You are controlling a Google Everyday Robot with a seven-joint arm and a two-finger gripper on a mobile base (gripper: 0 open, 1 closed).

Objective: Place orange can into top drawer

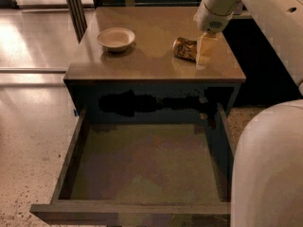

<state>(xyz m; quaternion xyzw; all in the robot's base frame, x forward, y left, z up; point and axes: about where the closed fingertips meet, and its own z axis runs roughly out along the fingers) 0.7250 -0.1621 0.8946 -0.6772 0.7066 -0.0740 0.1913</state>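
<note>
The orange can [184,48] lies on its side on the cabinet top [151,63], right of the middle. My gripper [206,52] hangs from the white arm at the upper right and comes down right beside the can's right end, well above the cabinet top. I cannot tell whether it touches the can. The top drawer [71,167] is pulled out wide below the cabinet front, and its olive-grey floor is bare.
A round beige bowl [116,38] stands on the left of the cabinet top. My white body [270,169] fills the lower right, over the drawer's right corner. Speckled floor [33,141] lies to the left, dark furniture behind.
</note>
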